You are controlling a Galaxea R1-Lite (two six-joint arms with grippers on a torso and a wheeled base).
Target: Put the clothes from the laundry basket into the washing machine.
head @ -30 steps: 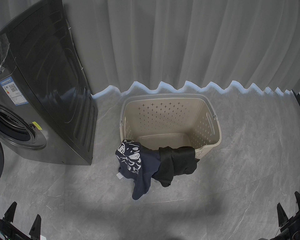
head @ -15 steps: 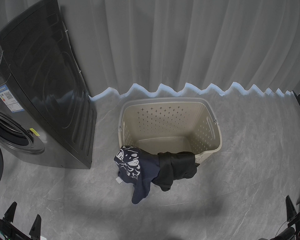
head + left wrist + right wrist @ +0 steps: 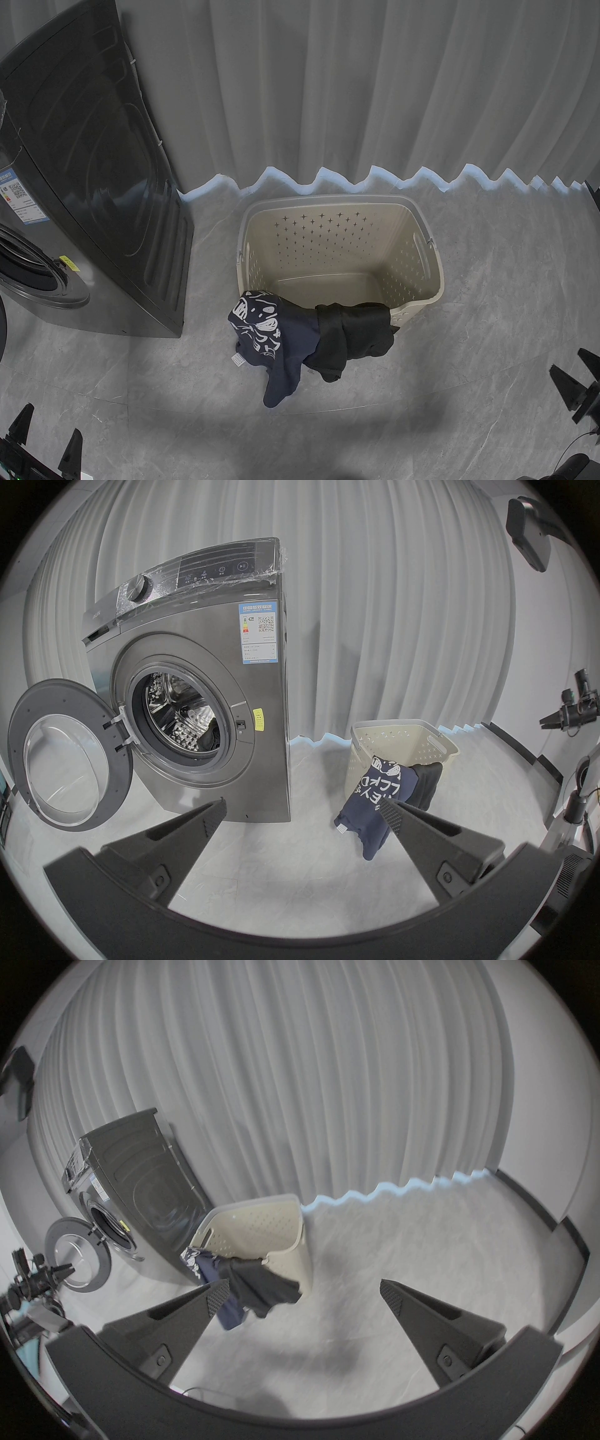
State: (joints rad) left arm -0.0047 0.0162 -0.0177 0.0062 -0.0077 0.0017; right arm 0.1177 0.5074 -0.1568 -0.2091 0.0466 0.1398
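The clothes drape over the basket's front rim, handy to pinch, the washer door gapes ready, and the left gripper and right gripper hover low, fingers wide and empty.

Laundry basket beige, star-shaped perforation pattern. Navy garment, white graphic print. Black garment, plain. Washing machine dark grey, blue-white label, yellow sticker. Curtain pale grey. Floor grey, marbled veining.

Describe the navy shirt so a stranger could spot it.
Beside the washing machine stands a beige laundry basket. Two garments hang over its near rim. The navy shirt, nearer the machine, has a white print; the black garment is plain.
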